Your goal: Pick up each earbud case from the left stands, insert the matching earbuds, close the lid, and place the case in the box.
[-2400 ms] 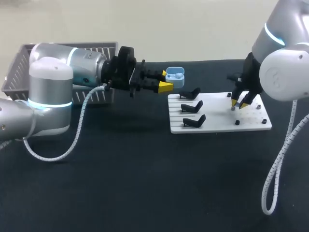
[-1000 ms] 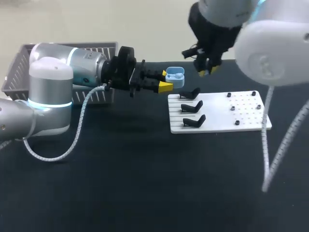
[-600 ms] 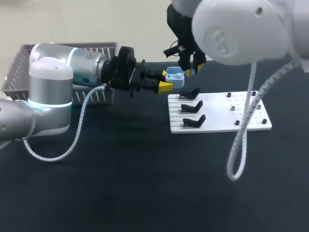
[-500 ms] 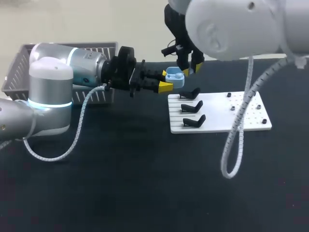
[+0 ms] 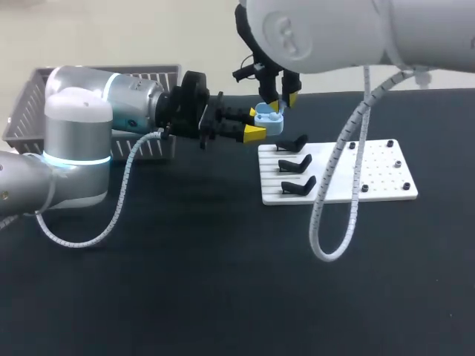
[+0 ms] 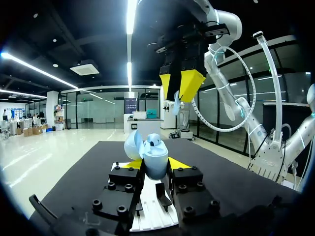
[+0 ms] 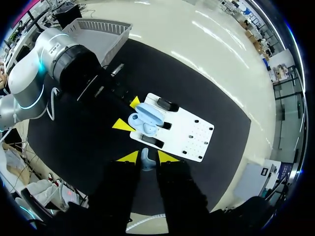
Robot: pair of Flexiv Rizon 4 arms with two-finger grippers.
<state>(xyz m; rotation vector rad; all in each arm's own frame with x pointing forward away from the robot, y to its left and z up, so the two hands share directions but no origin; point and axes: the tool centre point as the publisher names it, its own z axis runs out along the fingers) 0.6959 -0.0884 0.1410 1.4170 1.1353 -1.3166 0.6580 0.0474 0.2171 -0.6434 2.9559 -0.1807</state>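
**Earbud poised over the open case**

The light-blue earbud case [image 6: 150, 160], lid swung open, hangs in the air over the stand end of the white stand plate [image 5: 386, 185]. The left gripper [image 6: 153, 166] clamps it from both sides, fingers no wider than the case. Its mouth faces upward, presumably to offer the sockets to the other arm.

Directly above it, over that same end of the plate, the right gripper [image 7: 147, 156] points straight down. Its tips are pinched almost together on a pale-blue earbud [image 7: 146, 160], lined up for a vertical insert. One socket may already be filled, though it is too small to tell.

Three black stands [image 5: 295, 163] line the plate. The grey box [image 5: 30, 96] sits well off the plate's stand side.
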